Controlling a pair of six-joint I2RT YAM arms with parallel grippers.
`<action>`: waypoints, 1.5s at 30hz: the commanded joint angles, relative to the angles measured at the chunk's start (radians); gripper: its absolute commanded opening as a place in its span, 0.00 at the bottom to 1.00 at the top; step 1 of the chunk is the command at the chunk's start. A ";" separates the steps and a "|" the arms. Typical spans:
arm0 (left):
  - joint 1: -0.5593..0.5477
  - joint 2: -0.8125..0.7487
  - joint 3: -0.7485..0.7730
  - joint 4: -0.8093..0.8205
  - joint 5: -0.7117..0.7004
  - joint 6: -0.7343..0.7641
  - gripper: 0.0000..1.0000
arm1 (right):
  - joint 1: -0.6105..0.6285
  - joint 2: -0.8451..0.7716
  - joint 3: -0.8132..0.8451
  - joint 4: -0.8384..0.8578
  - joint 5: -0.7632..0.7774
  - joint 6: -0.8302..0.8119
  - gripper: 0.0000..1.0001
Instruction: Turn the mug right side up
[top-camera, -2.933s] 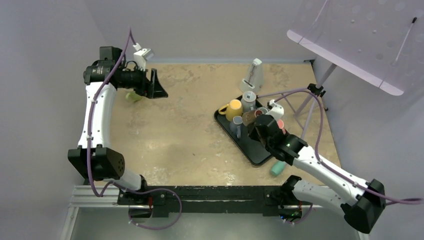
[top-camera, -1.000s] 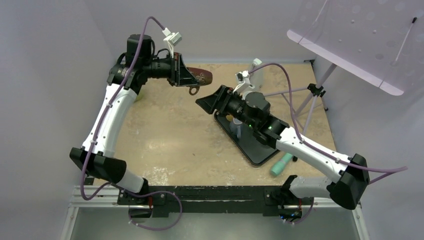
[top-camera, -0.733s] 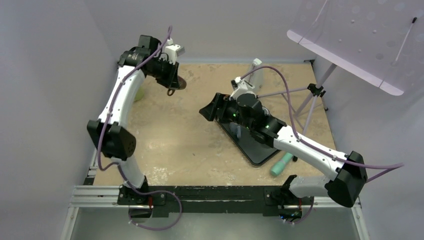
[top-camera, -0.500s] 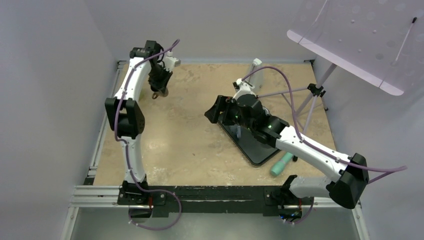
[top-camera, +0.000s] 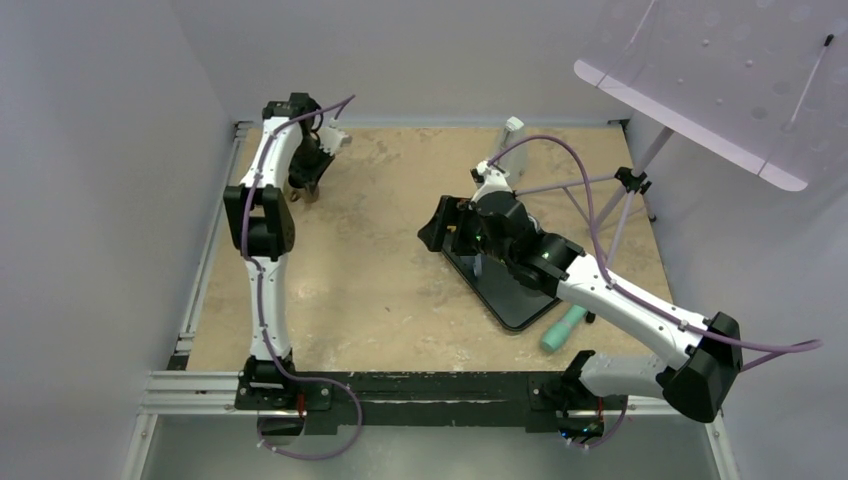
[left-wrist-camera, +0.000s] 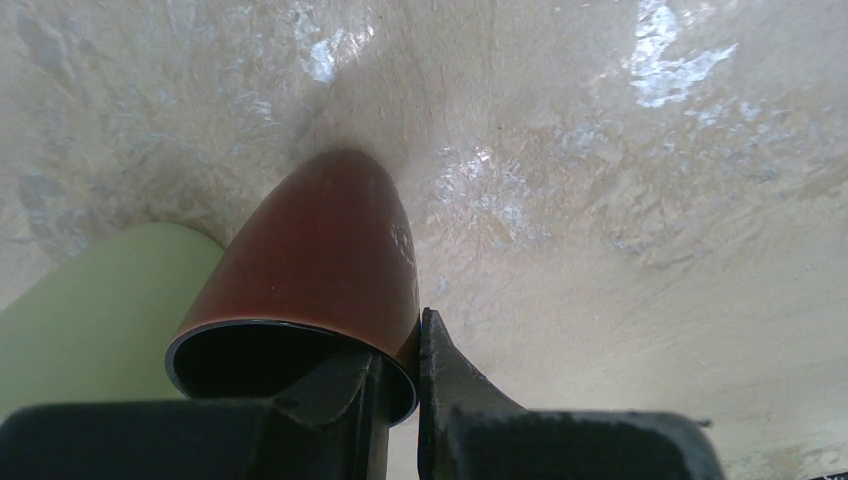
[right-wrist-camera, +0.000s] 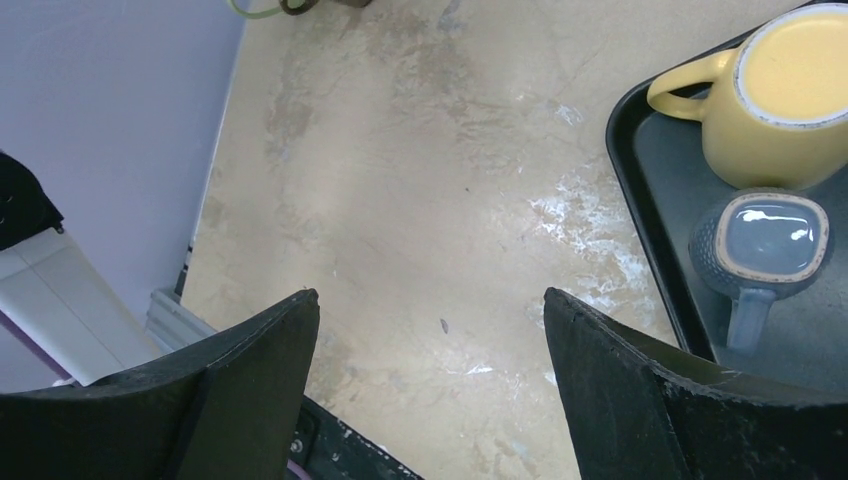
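Note:
The mug (left-wrist-camera: 310, 250) is glossy brown with a dark inside. It stands mouth up toward the left wrist camera, base down at the tabletop. My left gripper (left-wrist-camera: 405, 340) is shut on its rim, one finger inside and one outside. From above, this gripper (top-camera: 308, 185) points down at the table's far left, and only a bit of the mug (top-camera: 311, 193) shows under it. My right gripper (right-wrist-camera: 430, 295) hangs open and empty over bare table, left of the black tray (right-wrist-camera: 625, 170).
A pale green cup (left-wrist-camera: 90, 300) stands right against the brown mug. The tray (top-camera: 510, 305) carries a yellow mug (right-wrist-camera: 780, 90) and a grey-blue cup (right-wrist-camera: 765, 240). A teal object (top-camera: 560, 330) lies near the tray. A tripod stand (top-camera: 630, 185) rises at the right.
The left arm swung from mid-air to the table's far left and lowered the mug, turning it from sideways to mouth up. The right gripper drew back slightly toward the tray.

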 joint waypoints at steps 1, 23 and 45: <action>0.018 0.030 0.039 -0.003 -0.005 0.012 0.00 | 0.001 -0.024 0.014 -0.018 0.045 0.004 0.87; 0.020 -0.451 -0.155 0.135 0.326 -0.072 0.70 | -0.035 0.272 -0.041 -0.188 0.415 -0.013 0.70; 0.018 -0.778 -0.451 0.103 0.634 -0.255 0.73 | -0.087 0.306 -0.079 -0.071 0.347 -0.061 0.00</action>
